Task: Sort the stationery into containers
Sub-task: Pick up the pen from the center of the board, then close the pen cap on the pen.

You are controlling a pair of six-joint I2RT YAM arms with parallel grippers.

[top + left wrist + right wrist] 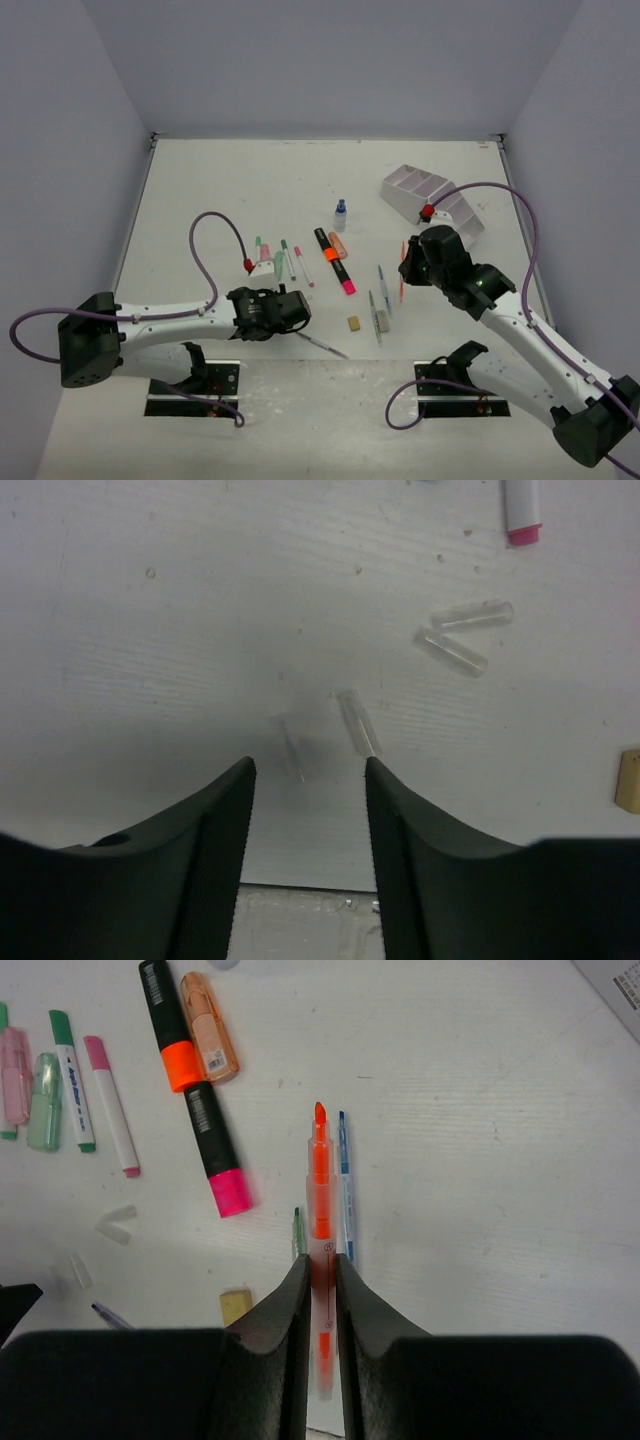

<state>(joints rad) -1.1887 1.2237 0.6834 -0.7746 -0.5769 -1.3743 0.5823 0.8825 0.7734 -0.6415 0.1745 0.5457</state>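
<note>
My right gripper [320,1265] is shut on a thin orange pen [320,1185], also seen in the top view [402,272]. It holds the pen over a blue pen [345,1185] and a green pen [298,1232]. My left gripper [308,765] is open and empty, low over bare table near several clear caps [358,720]; in the top view it [290,312] sits near a thin pen [322,345]. The white organizer [430,198] stands at the back right. The black marker [335,262], the blue-capped bottle [340,213], pastel highlighters [268,258] and the erasers [354,323] lie mid-table.
An orange highlighter [208,1025] lies beside the black marker [195,1090]. A pink-capped pen [112,1105] and a green-capped pen [72,1080] lie left of it. A tan eraser [236,1305] lies near my right fingers. The table's near edge shows under my left gripper.
</note>
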